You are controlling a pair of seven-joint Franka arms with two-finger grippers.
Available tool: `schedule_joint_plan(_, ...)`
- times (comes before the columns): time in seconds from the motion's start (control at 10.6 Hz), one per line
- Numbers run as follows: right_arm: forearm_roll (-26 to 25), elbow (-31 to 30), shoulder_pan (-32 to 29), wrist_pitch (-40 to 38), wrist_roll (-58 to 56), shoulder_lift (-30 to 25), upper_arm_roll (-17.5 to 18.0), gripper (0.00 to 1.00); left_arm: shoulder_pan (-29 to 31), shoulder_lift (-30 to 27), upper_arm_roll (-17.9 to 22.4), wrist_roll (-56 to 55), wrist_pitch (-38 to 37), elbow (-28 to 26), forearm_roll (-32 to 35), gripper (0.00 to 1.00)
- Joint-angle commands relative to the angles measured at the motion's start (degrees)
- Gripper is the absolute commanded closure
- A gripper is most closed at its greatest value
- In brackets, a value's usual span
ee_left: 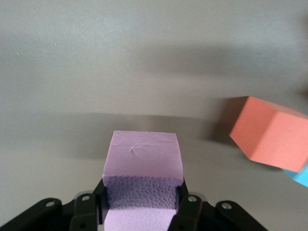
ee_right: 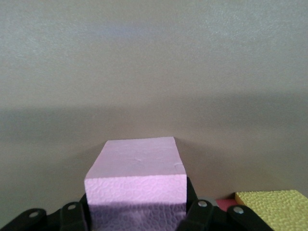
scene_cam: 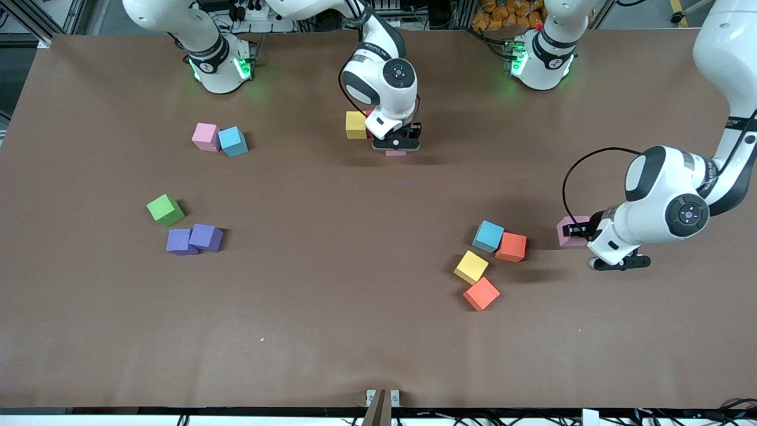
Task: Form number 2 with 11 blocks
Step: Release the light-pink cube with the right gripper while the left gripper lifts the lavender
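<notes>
Blocks lie scattered on the table (scene_cam: 378, 331); the number 2 is barely begun, a yellow block (scene_cam: 356, 125) with a red one touching it near the robots' bases. My right gripper (scene_cam: 397, 144) is low right beside them, a pink block (ee_right: 137, 180) between its fingers; whether they grip or have let go, I cannot tell. My left gripper (ee_left: 139, 207) pinches another pink block (ee_left: 143, 156) beside the orange block (ee_left: 269, 137), well apart from that start toward my end.

Blocks (scene_cam: 487, 236) scattered in clusters (1 pink gripped, 1 between the right gripper's fingers, gripped or let go unclear).
</notes>
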Motion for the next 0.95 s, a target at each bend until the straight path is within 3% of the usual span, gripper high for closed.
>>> schedule_joint_plan(0.0, -0.8, -0.19, 0.16, 0.2, 1.15, 0.03, 0.16, 0.21, -0.13, -0.75, -2.24, -0.11, -4.07, 2.92, -0.37, 0.54)
schedule_joint_plan(0.47, -0.71, -0.01, -0.19, -0.15, -0.94, -1.72, 0.25, 0.16, -0.22, -0.66, -8.3, -6.78, -5.93, 3.81, -0.37, 0.54)
schedule_joint_plan(0.85, -0.71, -0.01, -4.4, -9.45, -8.66, -8.83, -0.1, 0.15, -6.89, 0.04, -9.54, -15.48, -5.84, 4.68, -0.29, 0.56)
